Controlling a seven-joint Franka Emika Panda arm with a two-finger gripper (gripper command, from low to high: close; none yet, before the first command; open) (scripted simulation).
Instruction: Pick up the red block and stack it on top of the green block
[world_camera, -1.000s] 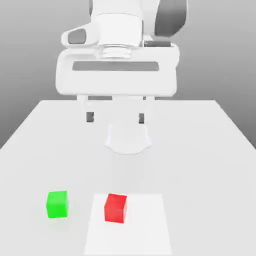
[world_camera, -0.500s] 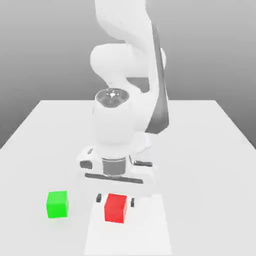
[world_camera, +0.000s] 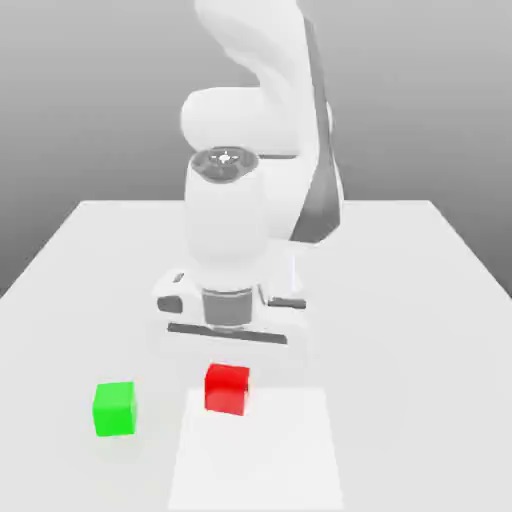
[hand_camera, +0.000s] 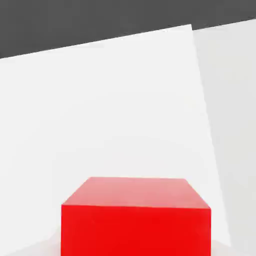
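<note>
The red block hangs just under the white hand, slightly above the table. My gripper is shut on it, and the block hides the fingertips in the exterior view. In the hand view the red block sits close up, with the table below it. The green block rests on the table, toward the exterior view's left of the red block and apart from it.
A paler square patch marks the white table under and in front of the red block. The arm's thick white body rises directly behind the hand.
The hand came down over the red block and its jaws closed on it. Since half a second ago the block has risen a little and shifted slightly to the exterior view's left.
</note>
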